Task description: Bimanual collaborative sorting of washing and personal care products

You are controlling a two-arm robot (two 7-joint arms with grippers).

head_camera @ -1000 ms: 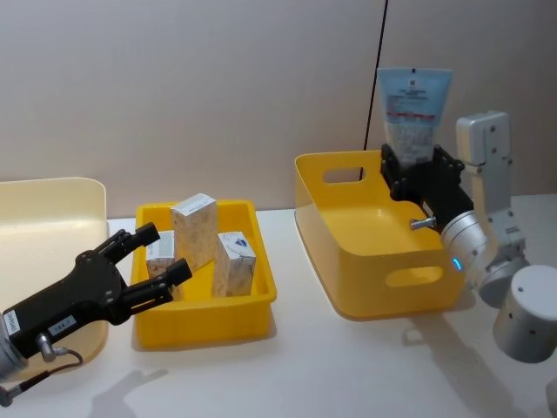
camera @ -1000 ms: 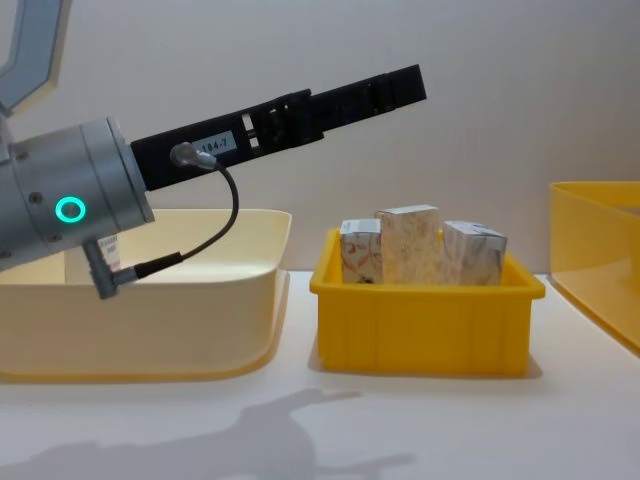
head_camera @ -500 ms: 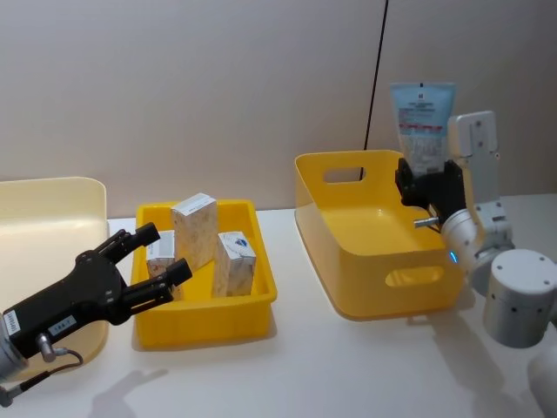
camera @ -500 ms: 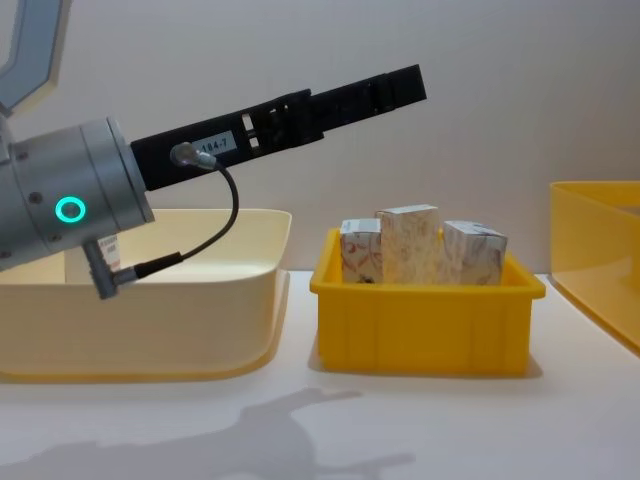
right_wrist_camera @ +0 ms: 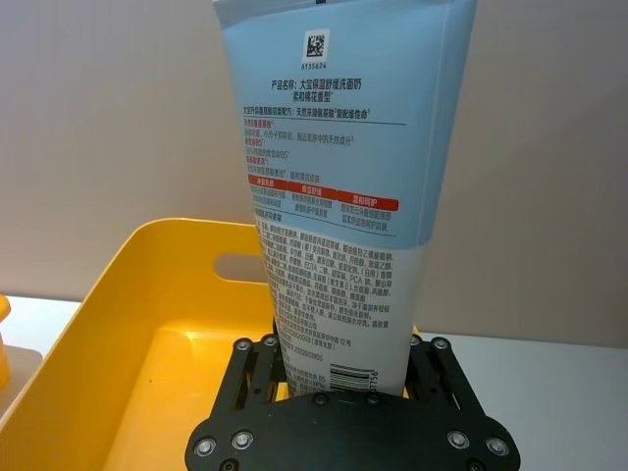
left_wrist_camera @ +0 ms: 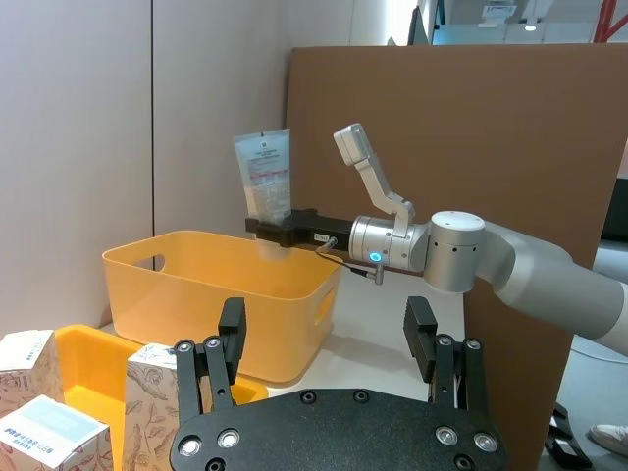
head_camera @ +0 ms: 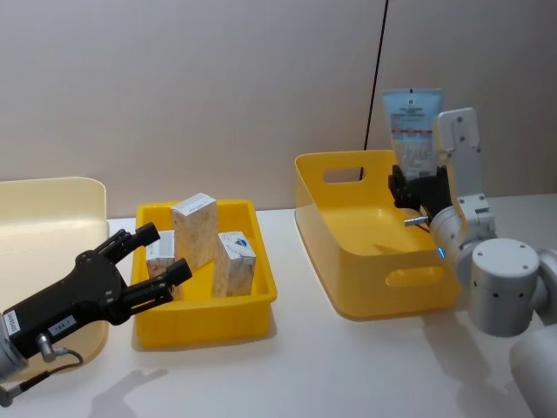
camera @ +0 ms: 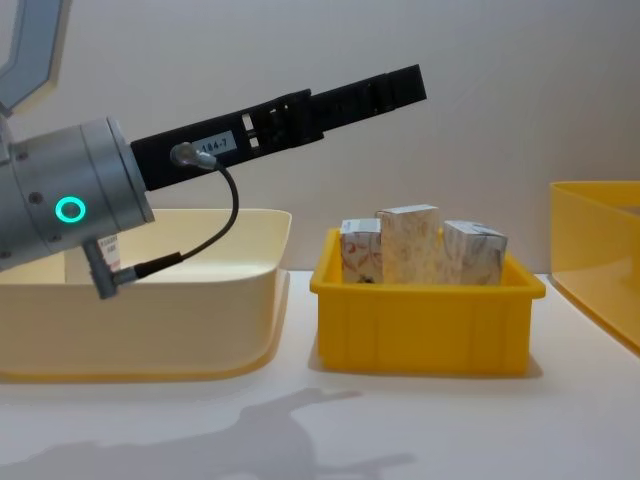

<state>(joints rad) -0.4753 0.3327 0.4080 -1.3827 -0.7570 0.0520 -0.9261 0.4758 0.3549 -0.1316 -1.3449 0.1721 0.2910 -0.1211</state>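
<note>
The right end effector (head_camera: 416, 185) is clamped on the lower end of a pale-blue tube (head_camera: 411, 122). It holds the tube upright above the far right edge of the big yellow bin (head_camera: 348, 292), apparently ready to drop it in. The left end effector (head_camera: 165, 251), fingers spread and empty, hovers at the small yellow tray (head_camera: 204, 324) where three cartons (head_camera: 195, 228) stand, idle and holding still.
</note>
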